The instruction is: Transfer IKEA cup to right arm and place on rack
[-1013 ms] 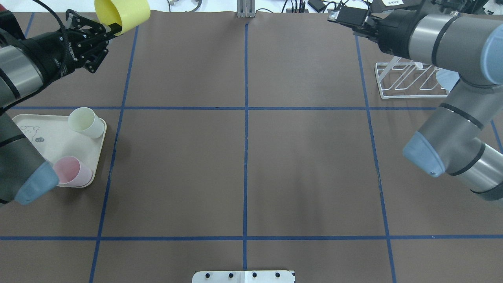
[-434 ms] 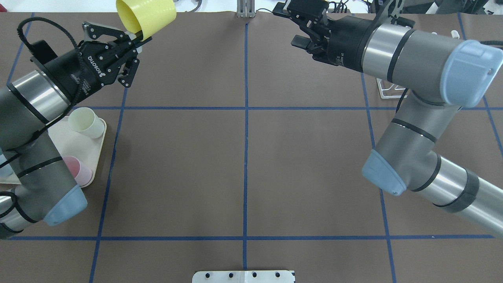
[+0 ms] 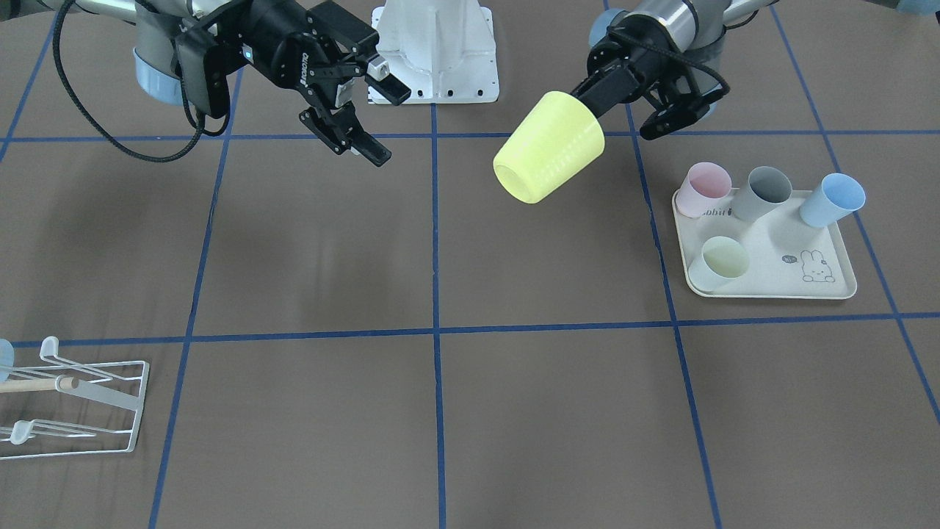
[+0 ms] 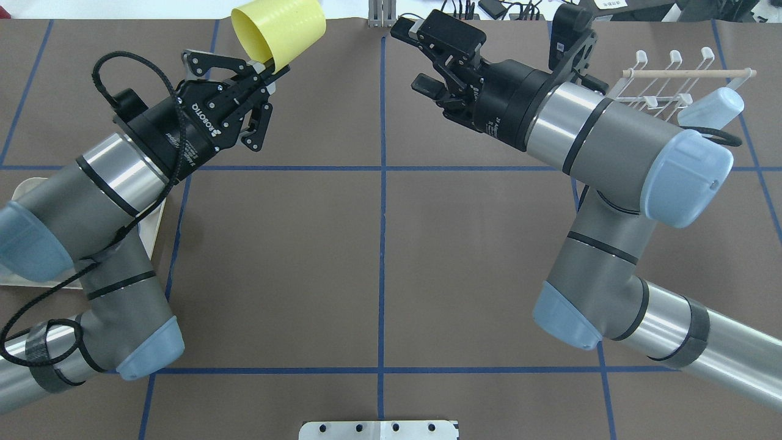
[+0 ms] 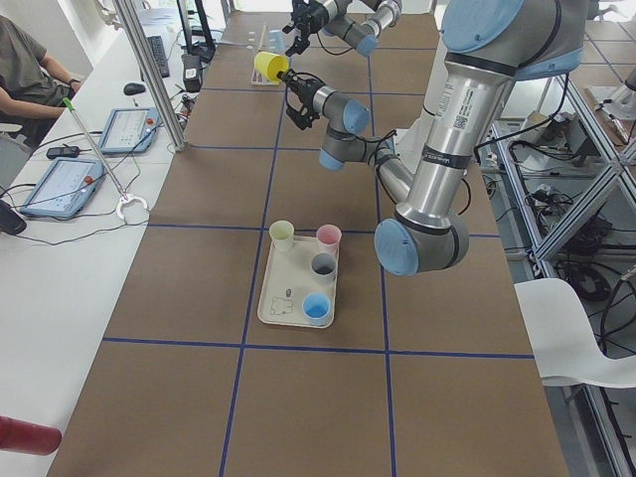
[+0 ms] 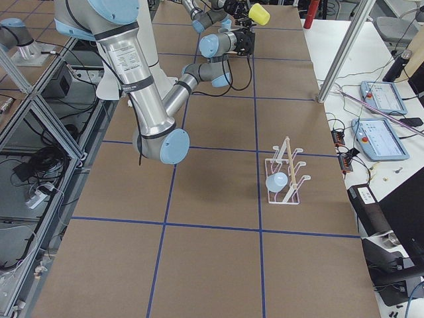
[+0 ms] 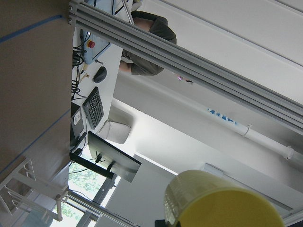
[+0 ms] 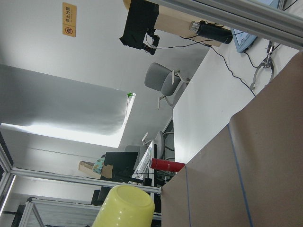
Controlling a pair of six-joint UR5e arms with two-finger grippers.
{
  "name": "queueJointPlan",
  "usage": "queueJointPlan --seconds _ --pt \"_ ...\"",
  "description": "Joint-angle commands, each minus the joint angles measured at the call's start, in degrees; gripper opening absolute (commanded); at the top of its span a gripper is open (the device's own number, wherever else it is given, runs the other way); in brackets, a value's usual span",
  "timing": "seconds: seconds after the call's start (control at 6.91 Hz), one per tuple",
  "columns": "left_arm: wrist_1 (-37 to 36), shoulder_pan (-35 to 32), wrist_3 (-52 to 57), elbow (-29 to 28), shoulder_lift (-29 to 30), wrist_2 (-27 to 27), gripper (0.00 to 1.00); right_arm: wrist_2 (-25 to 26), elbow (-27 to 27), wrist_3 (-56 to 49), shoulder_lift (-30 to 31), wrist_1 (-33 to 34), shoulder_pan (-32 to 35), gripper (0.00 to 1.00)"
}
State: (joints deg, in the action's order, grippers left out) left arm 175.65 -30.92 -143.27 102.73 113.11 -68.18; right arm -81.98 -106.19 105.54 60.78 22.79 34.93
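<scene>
The table point(image 4: 379, 244) carries the same things as a second ago; what has changed is the two arms. The right arm point(image 4: 611, 140), which a second ago reached over the far right corner, has swung in, so its wrist now points at the centre line along the far edge. The left arm point(image 4: 110, 183) has come in from the far left to meet it. The tray point(image 3: 778, 250) on the left keeps its pink, grey, blue and pale cups. The rack point(image 4: 663, 82) at the far right, covered by the right arm a moment ago, now lies clear, with one pale blue cup point(image 4: 712, 107) already hanging on it. The yellow IKEA cup point(image 4: 278, 27) is off the table, tilted in the air at the far edge, left of the centre line, its closed end turned away from the wrist that carries it. The left gripper point(image 4: 269, 62) is clamped on the cup's wall at the rim. The right gripper point(image 4: 408, 56) has its jaws spread wide with nothing between them, just right of the centre line, near the cup but not touching it. The gap has narrowed a good deal, so the hand-over looks close, though no grasp by the right side has begun
</scene>
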Motion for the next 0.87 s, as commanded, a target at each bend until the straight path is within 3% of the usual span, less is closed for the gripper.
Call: queueJointPlan --seconds 0.0,0.72 --pt "0.48 3.40 -0.52 -0.51 2.37 3.31 0.00 0.51 0.02 2.12 -0.93 -0.29 -0.47 1.00" --pt "0.57 7.18 -0.43 -1.38 6.15 3.31 0.00 2.09 0.28 5.29 -1.02 -1.79 -1.26 1.00"
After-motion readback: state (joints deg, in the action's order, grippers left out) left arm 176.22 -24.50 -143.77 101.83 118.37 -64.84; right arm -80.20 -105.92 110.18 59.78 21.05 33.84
